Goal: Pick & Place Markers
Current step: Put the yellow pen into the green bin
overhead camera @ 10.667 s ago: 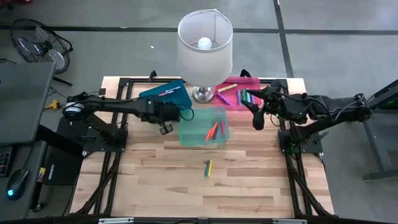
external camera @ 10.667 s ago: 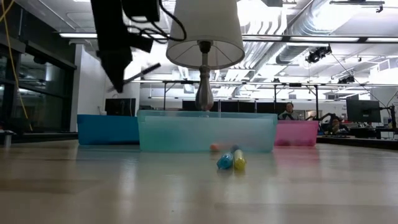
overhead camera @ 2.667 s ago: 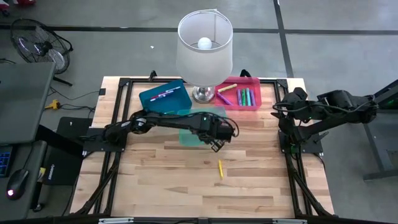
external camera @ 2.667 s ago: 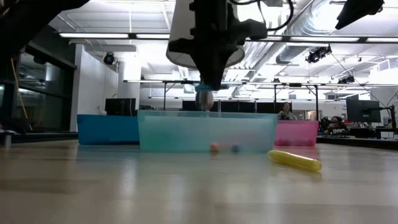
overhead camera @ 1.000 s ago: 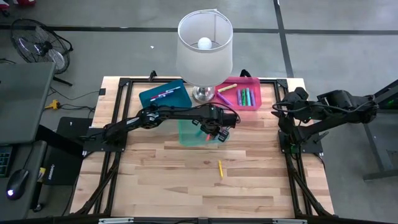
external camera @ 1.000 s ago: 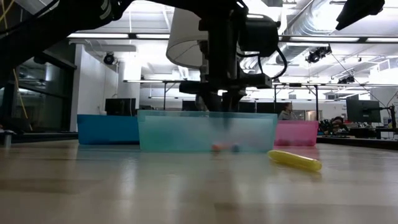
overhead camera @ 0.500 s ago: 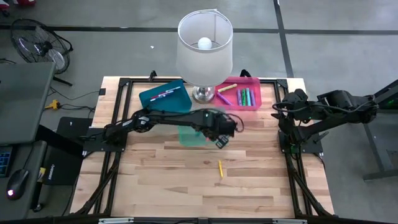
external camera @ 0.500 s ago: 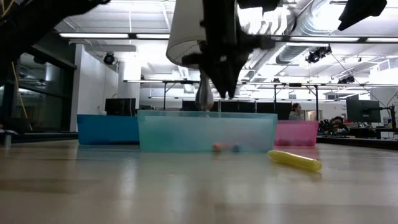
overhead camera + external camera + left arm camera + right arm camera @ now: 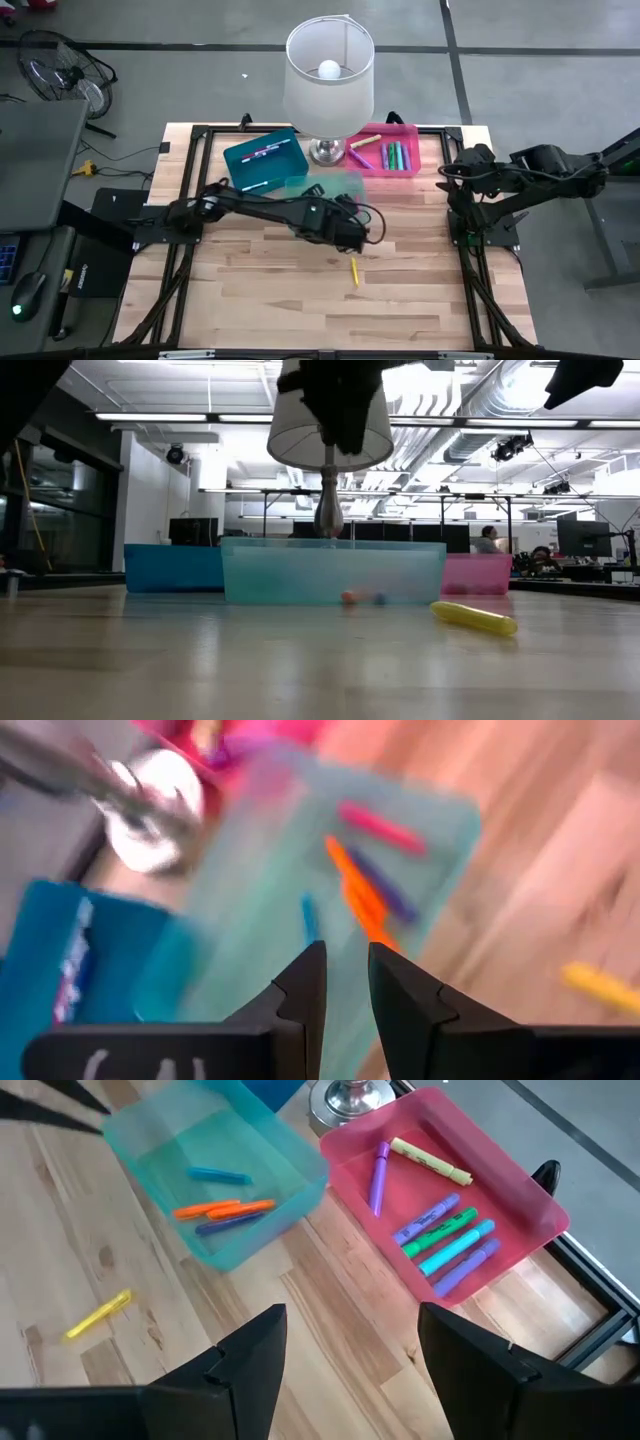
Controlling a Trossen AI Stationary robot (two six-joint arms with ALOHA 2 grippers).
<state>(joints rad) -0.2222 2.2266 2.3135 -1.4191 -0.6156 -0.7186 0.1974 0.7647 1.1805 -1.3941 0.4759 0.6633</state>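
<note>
My left gripper (image 9: pixel 349 240) hangs over the clear teal bin (image 9: pixel 345 181). Its fingers (image 9: pixel 346 965) stand a narrow gap apart with nothing between them. One yellow marker (image 9: pixel 354 271) lies flat on the table a little nearer than the gripper, also seen in the low view (image 9: pixel 474 617). Orange, pink, blue and purple markers (image 9: pixel 222 1208) lie in the teal bin. More markers (image 9: pixel 445 1230) lie in the pink bin (image 9: pixel 408 130). My right gripper (image 9: pixel 350 1340) waits open at the table's right edge (image 9: pixel 452 172).
A white-shaded lamp (image 9: pixel 329 72) stands at the far middle, its metal base (image 9: pixel 327 151) between the bins. A blue bin (image 9: pixel 262 158) with markers sits far left. Bare wood stretches from the bins to the near edge. People sit in the room beyond the table.
My left gripper has risen out of the teal bin and is still moving above it. The yellow marker has shifted to the right, and the bins have stayed where they were.
</note>
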